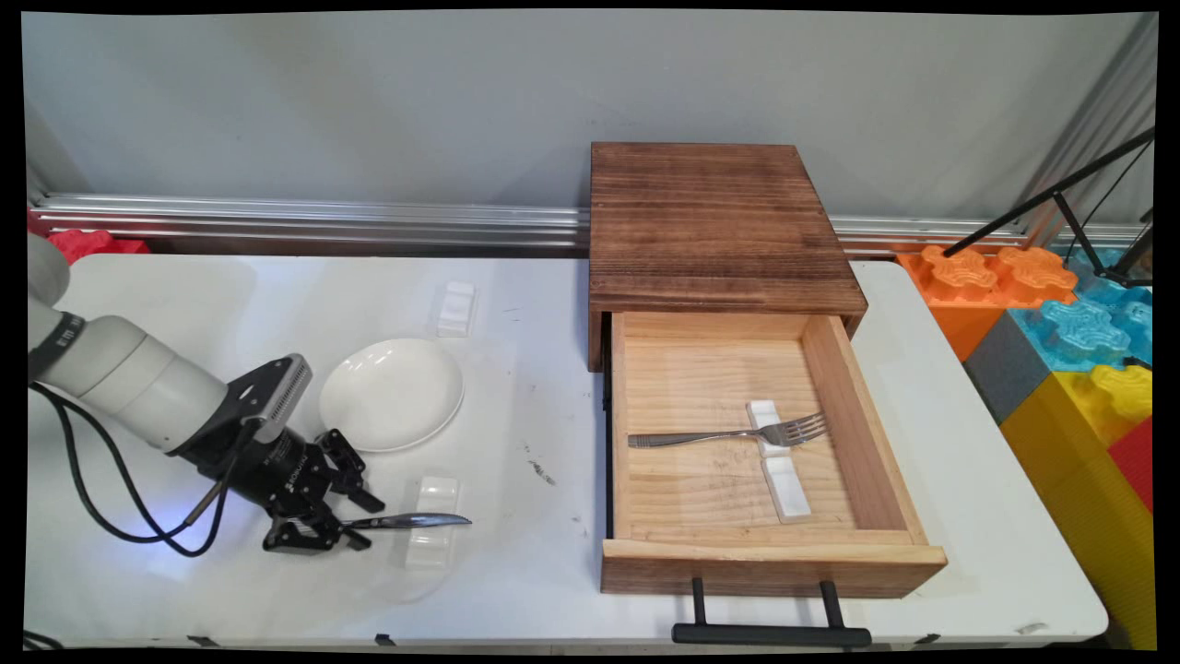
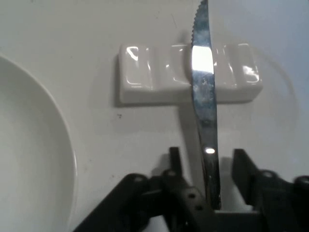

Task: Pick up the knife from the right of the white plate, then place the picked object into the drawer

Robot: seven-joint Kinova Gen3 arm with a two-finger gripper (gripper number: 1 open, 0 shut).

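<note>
Your gripper (image 1: 355, 526) sits low over the table (image 1: 516, 553), just past the near rim of the white plate (image 1: 392, 394). Its fingers (image 2: 175, 164) stand slightly apart with the handle end of a knife (image 1: 406, 521) between them. You can see a gap on the right side of the handle in the hand view, so whether the pads actually pinch it cannot be told.

The knife is plain polished steel, slim, with a serrated edge near the tip. Its blade lies across a small white ridged cutlery rest (image 1: 431, 532), pointing away from the gripper toward the drawer.

Right of the plate stands a dark wooden box (image 1: 714, 221) with its pale drawer (image 1: 765, 563) pulled open. Inside, a fork (image 1: 728, 434) lies across a second white rest (image 1: 782, 466). Beyond the plate, toward the wall, lies a third rest (image 1: 456, 308).
</note>
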